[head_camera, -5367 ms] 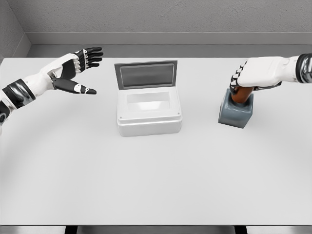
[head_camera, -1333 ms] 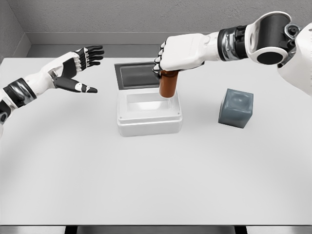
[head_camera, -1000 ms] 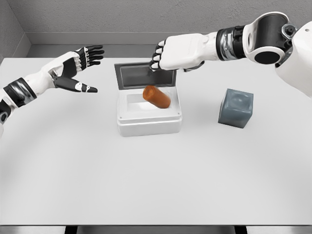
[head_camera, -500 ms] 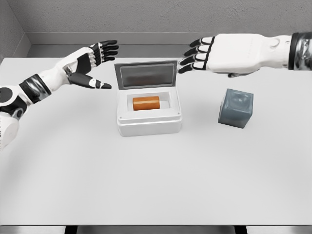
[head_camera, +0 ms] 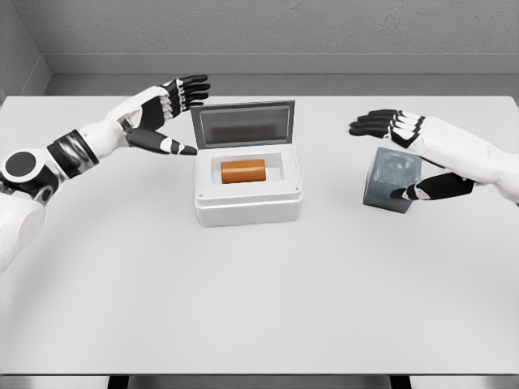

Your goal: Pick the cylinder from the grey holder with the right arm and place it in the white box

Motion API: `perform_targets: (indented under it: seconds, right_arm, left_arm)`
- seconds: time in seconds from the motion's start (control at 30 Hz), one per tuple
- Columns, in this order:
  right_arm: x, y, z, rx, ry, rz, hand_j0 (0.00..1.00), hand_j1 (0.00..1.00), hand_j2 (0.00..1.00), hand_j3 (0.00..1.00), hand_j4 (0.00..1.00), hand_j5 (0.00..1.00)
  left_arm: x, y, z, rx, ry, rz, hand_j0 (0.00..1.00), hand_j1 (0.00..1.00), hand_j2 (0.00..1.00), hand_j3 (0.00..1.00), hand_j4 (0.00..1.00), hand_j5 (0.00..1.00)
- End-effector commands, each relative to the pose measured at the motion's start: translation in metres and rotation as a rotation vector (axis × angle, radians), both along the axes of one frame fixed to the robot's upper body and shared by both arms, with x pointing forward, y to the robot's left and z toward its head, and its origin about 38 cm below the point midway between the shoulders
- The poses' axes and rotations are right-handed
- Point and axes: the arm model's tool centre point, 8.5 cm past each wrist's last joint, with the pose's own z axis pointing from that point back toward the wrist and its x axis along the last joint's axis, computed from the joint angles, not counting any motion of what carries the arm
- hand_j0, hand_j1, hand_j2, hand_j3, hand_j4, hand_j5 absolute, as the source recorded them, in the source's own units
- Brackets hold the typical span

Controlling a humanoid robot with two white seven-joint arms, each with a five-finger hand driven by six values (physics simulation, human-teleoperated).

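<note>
The orange cylinder [head_camera: 243, 171] lies on its side inside the white box [head_camera: 248, 207]. Right hand [head_camera: 422, 154], fingers spread and empty, hovers over the grey holder [head_camera: 392, 182]. The cylinder appears rigid, smooth and light; grasping across its curved middle seems best.

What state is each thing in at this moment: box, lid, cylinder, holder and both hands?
White plastic box: open, holding the cylinder.
Grey hinged lid: raised, standing upright behind the box.
Orange cylinder: lying on its side inside the box.
Grey cube-shaped holder: empty, upright on the white table.
Left hand: open, beside the lid, holding nothing.
Right hand: open, over the holder, holding nothing.
</note>
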Motion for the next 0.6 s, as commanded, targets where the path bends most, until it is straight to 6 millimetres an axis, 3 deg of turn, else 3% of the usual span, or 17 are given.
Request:
perform_targets:
  seconds: [0.0, 0.2, 0.57]
  right_arm:
    - [0.003, -0.003, 0.001, 0.065, -0.010, -0.026, 1.00, 1.00, 1.00, 1.00, 1.00, 1.00]
    - [-0.001, -0.004, -0.009, 0.080, 0.015, -0.034, 1.00, 1.00, 1.00, 1.00, 1.00, 1.00]
    - [-0.001, 0.000, -0.011, 0.097, 0.015, -0.030, 1.00, 1.00, 1.00, 1.00, 1.00, 1.00]
  left_arm:
    - [0.000, 0.002, 0.003, -0.007, -0.006, 0.001, 1.00, 1.00, 1.00, 1.00, 1.00, 1.00]
    - [-0.007, -0.005, 0.007, -0.011, -0.023, -0.026, 1.00, 1.00, 1.00, 1.00, 1.00, 1.00]
    - [-0.023, 0.013, 0.010, 0.015, -0.038, -0.026, 1.00, 1.00, 1.00, 1.00, 1.00, 1.00]
